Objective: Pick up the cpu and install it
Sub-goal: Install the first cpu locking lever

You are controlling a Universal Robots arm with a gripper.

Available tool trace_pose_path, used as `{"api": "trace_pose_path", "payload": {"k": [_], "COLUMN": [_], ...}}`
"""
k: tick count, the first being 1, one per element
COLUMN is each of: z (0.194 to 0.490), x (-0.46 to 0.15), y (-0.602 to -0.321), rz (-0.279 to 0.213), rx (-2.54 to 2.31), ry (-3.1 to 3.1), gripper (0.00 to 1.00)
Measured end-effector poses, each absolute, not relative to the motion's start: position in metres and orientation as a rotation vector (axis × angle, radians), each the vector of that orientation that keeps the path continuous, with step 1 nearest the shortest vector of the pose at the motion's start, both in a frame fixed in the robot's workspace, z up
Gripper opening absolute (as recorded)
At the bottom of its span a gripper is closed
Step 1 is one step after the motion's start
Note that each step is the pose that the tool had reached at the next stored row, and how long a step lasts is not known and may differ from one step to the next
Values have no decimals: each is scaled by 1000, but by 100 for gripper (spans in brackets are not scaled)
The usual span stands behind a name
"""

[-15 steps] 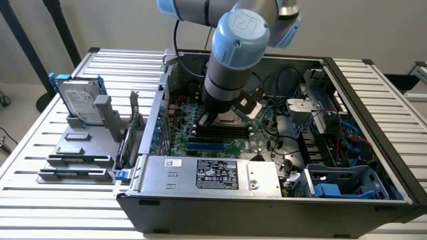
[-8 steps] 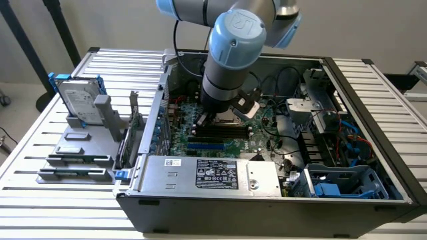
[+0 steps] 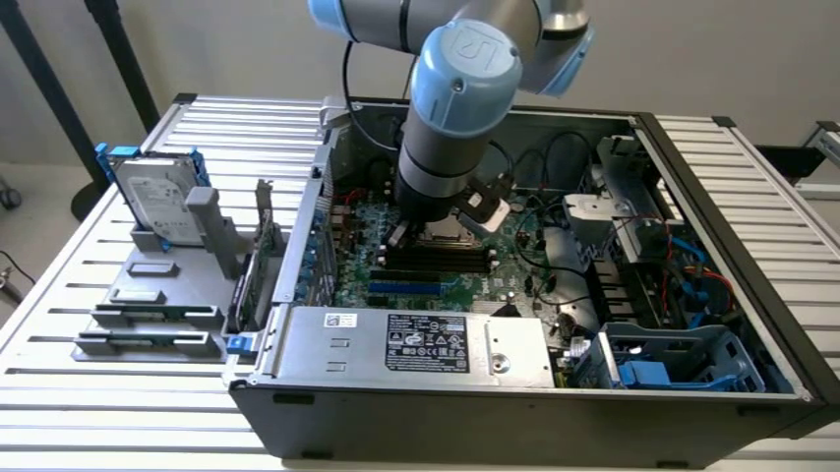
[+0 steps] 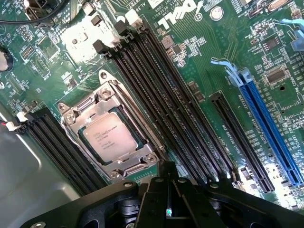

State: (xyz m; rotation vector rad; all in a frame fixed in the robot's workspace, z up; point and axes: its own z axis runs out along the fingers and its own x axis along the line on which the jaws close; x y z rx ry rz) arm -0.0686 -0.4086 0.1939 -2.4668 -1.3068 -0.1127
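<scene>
The small square cpu with the shiny silver top [image 4: 110,138] sits flat inside its silver metal socket frame [image 4: 71,116] on the green motherboard [image 4: 199,71]. Long black slots [image 4: 161,99] run beside it. The black gripper [image 4: 168,199] hangs just above the board, holding nothing, its jaws pressed together. The grey and blue robot arm [image 3: 453,108] reaches down into the open grey computer case [image 3: 525,403].

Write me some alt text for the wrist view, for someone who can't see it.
A silver-topped cpu sits in the metal-framed socket of a green motherboard, seen from just above. Rows of black memory slots flank the socket, a blue expansion slot lies further off, and the black gripper fills the near edge.
</scene>
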Motion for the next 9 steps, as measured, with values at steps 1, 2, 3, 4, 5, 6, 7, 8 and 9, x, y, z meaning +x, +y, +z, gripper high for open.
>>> {"api": "trace_pose_path", "payload": {"k": [1,2,3,4,5,6,7,8,9], "z": [193,193,192,192,192,192,192,193,194], "x": [-69,-69,-69,-69,-69,-69,-69,-69,-69], "y": [-408,-408,-408,-408,-408,-408,-408,-408,-408], "rz": [-113,-113,-113,-112,-110,-108,-106,-105,-105], "rx": [-2467,-2468,-2468,-2470,-2472,-2476,-2477,-2479,-2479], "ry": [-1307,-1307,-1308,-1309,-1310,-1311,-1312,-1312,-1313], "gripper": [11,11,11,11,11,11,11,11,11]}}
